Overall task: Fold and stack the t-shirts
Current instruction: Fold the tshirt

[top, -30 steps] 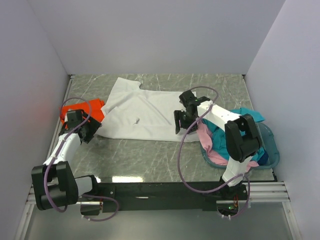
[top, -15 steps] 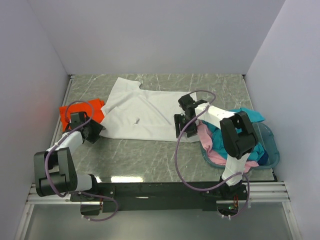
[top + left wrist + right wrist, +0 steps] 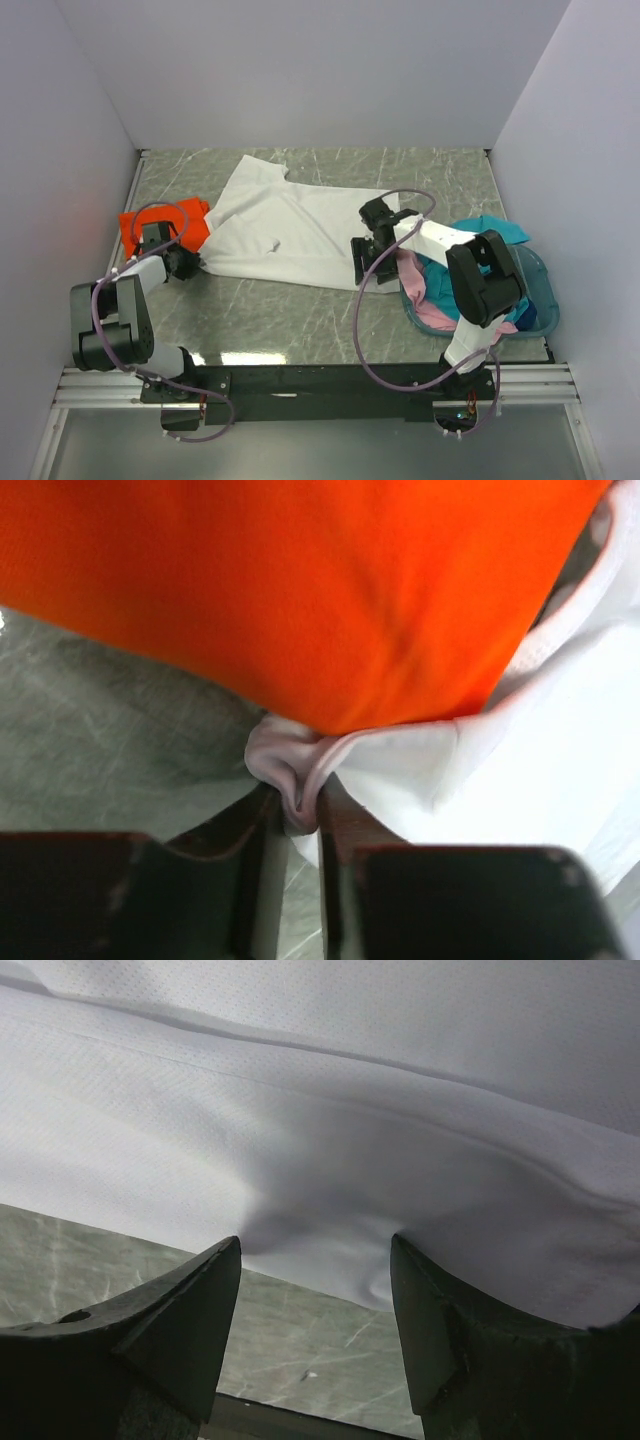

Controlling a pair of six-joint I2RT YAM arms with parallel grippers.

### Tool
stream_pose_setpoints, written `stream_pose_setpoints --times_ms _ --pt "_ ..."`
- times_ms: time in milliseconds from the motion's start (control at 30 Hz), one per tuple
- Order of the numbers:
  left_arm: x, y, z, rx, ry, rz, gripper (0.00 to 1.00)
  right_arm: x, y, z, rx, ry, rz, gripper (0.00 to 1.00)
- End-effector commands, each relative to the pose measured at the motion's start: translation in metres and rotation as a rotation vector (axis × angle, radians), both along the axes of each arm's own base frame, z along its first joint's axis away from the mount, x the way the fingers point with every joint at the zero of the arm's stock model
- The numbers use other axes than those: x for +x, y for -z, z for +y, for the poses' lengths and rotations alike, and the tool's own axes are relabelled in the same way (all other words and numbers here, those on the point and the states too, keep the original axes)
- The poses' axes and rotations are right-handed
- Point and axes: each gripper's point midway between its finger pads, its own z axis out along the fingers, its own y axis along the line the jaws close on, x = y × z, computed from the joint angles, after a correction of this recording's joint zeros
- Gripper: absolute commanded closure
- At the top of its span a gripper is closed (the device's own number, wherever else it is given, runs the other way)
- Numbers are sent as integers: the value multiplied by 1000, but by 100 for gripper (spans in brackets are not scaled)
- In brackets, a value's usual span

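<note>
A white t-shirt [image 3: 290,230] lies spread flat on the marble table, and its left edge overlaps an orange t-shirt [image 3: 150,225]. At that near left corner my left gripper [image 3: 188,262] is shut on it. In the left wrist view a pinched fold of the white t-shirt [image 3: 540,740] sits between the jaws of the left gripper [image 3: 300,815], just below the orange t-shirt [image 3: 300,580]. My right gripper [image 3: 368,265] is open at the shirt's near right edge. In the right wrist view the right gripper [image 3: 315,1250] straddles the hem of the white t-shirt [image 3: 330,1110], fingertips against the cloth.
A teal plastic basket [image 3: 535,290] stands at the right, holding a pink t-shirt [image 3: 425,305] and a teal t-shirt [image 3: 490,228] that spill over its rim. Grey walls enclose the table on three sides. Bare marble [image 3: 290,315] lies in front of the white shirt.
The left gripper moved onto the white shirt's near left corner and closed on it. The right gripper shifted slightly nearer along the right edge and stayed open.
</note>
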Motion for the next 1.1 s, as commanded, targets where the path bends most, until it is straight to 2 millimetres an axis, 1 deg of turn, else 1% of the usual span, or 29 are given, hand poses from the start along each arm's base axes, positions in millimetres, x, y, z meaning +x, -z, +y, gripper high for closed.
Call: stream_pose_setpoints --times_ms 0,33,67,100,200,267,300,333,400,433,500,567,700,767,867,933,1067 --pt "6 6 19 64 -43 16 83 -26 7 -7 -40 2 57 32" --pt "6 9 20 65 -45 26 87 -27 6 -7 -39 2 57 32" --pt "6 10 22 71 -47 30 95 -29 7 -7 -41 6 62 32" --pt "5 11 24 74 -52 37 99 -31 6 -6 -40 4 58 32" --pt "0 11 29 88 -65 53 99 -33 5 -5 -38 8 59 32" --pt "-4 6 34 94 -83 47 99 -37 6 -4 -44 11 69 32" --pt "-11 7 35 87 -96 62 99 -39 6 -4 -47 10 73 32" --pt "-15 2 42 116 -121 54 99 -40 6 -4 -47 11 73 32" --pt "-25 0 51 129 -163 66 99 -44 4 -3 -46 14 74 32" --pt "-31 -4 53 135 -178 55 99 -46 5 -4 -48 15 79 32" --pt "-43 -3 60 142 -221 66 99 -50 1 -3 -41 16 78 32" --pt "-50 -9 63 147 -247 52 100 -56 -2 -1 -36 11 78 32" --pt "-61 -10 59 125 -265 50 100 -63 -5 0 -33 0 77 32" --pt "-65 -9 57 112 -275 58 99 -63 -7 -1 -39 4 72 31" --pt "-70 -10 57 112 -293 62 100 -69 -10 -6 -46 10 72 31" --pt "-71 -13 58 117 -294 52 99 -74 -9 -9 -53 14 73 31" --pt "-71 -20 56 115 -285 29 100 -74 -13 -13 -65 16 58 31"
